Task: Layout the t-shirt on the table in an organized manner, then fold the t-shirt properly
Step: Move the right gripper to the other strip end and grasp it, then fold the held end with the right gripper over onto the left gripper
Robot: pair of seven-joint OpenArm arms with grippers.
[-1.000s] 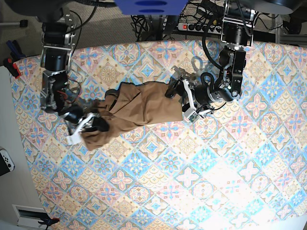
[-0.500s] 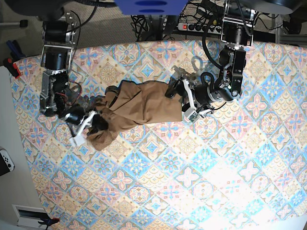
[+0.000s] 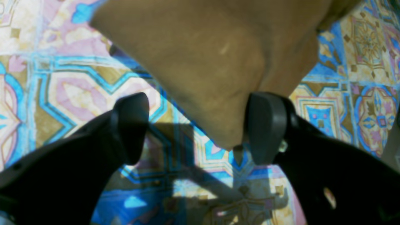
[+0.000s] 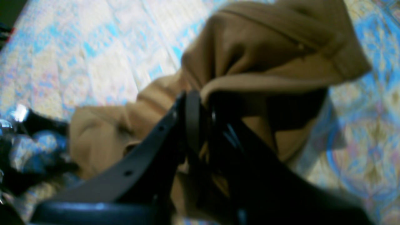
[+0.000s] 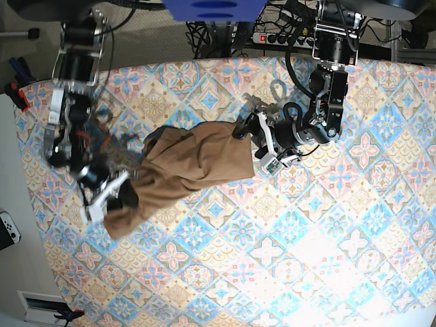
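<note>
Base view: one tan t-shirt (image 5: 187, 167), bunched left of centre on one patterned table (image 5: 286, 266). Two grippers: right gripper (image 5: 112, 193) pinching its lower-left end, left gripper (image 5: 262, 139) spread wide.

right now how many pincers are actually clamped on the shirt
1. The right pincer is shut on a fold of the brown shirt at its end toward the table edge. The left pincer stands open around the opposite corner, not clamped.
</note>
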